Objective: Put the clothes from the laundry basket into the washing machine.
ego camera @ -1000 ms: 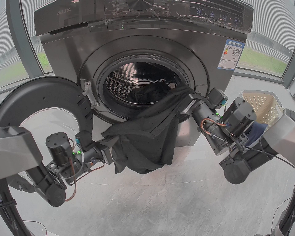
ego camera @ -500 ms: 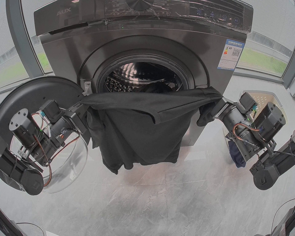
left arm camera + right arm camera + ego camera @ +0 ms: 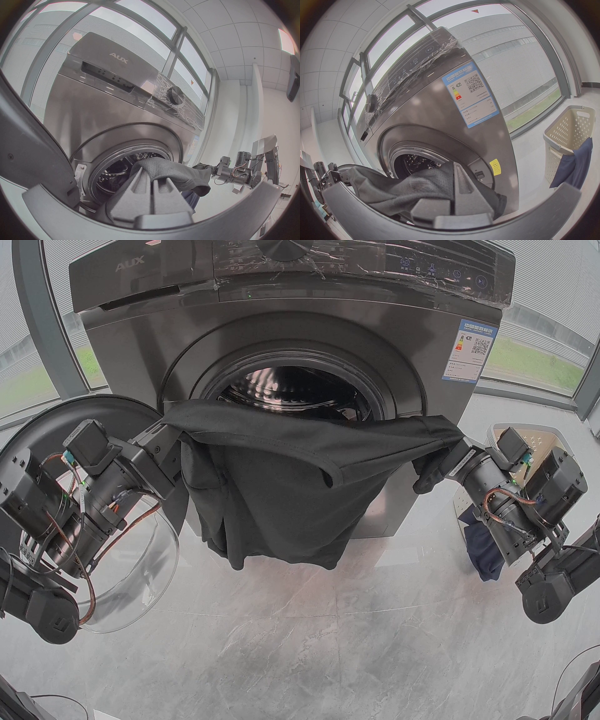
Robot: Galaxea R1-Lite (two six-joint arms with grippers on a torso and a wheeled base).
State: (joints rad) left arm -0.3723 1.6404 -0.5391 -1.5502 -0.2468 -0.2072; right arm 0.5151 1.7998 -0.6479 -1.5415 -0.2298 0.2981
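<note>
Two sets of fingers grip one black garment (image 3: 281,490). The left fingers (image 3: 164,439) are closed on its one top corner, and in the left wrist view the two pads (image 3: 141,193) press together with cloth bunched over their tips. The right fingers (image 3: 451,455) are closed on the opposite corner; in the right wrist view the fabric wraps one finger (image 3: 470,190) and trails off toward the other arm.

Between the two grips the garment's top edge runs nearly taut and level. It crosses in front of the lower part of the drum opening (image 3: 294,393), outside the drum. Below that edge the cloth hangs in loose folds, and its hem is clear of the floor (image 3: 312,646).

There is one washing machine (image 3: 300,321). Its one door (image 3: 75,421) is swung wide open just beyond the left fingers, beside that arm. Past the right fingers, one laundry basket (image 3: 544,440) stands on the floor at the machine's right side. One dark blue garment (image 3: 484,549) hangs over its near rim and down its outer wall. Under the hem and between the arms the floor is open.
</note>
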